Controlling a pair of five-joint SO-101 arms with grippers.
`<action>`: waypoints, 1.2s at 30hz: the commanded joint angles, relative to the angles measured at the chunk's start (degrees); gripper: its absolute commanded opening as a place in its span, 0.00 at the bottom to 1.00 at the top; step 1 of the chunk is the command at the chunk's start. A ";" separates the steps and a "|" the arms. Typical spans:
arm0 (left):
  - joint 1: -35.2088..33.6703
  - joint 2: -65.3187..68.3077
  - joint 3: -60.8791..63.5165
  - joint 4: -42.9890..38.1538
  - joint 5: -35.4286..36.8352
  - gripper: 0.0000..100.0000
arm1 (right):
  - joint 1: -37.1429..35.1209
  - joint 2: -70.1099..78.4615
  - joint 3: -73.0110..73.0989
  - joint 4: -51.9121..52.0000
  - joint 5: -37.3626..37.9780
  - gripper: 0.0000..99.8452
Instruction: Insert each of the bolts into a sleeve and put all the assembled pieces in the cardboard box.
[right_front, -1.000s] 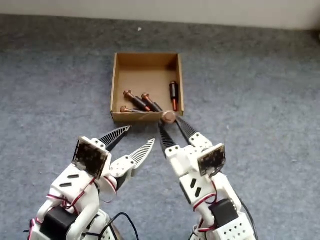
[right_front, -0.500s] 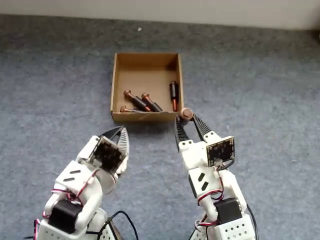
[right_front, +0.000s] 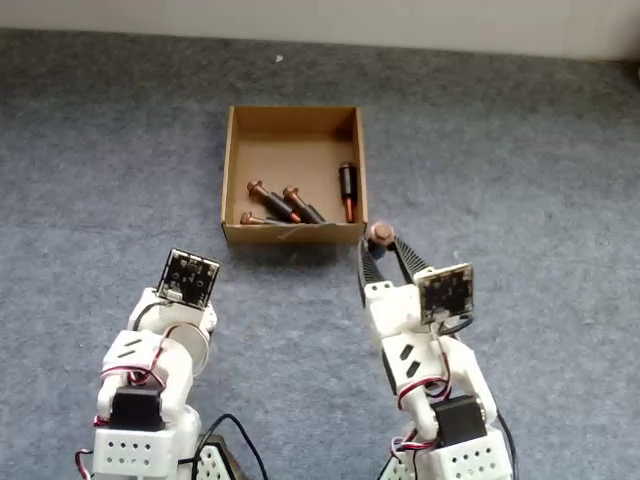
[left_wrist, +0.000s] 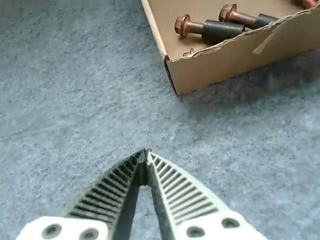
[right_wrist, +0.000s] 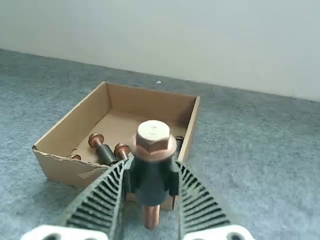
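One assembled piece (right_wrist: 151, 175) is sitting upright, clamped in the right gripper (right_front: 380, 243) just outside the cardboard box (right_front: 362, 170) corner, so letting go here is probably risking a drop onto the surface (right_front: 500, 150), while the left gripper (left_wrist: 146, 157) is resting with jaws together.

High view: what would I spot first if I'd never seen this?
Probably the copper-headed bolt in its dark sleeve, pinched in the right end effector by the near right corner of the cardboard box. Then the assembled pieces lying inside that box. The left end effector sits shut over the grey carpet.
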 joint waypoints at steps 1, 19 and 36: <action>-0.66 -0.22 1.27 -0.18 -0.79 0.01 | -2.33 0.84 -8.92 -0.13 -1.14 0.00; -0.57 -0.22 1.27 3.96 16.62 0.01 | -6.81 63.08 -31.87 -35.38 -1.58 0.00; -0.57 -0.22 1.27 3.96 19.16 0.01 | -6.90 108.09 -49.36 -48.13 -1.32 0.01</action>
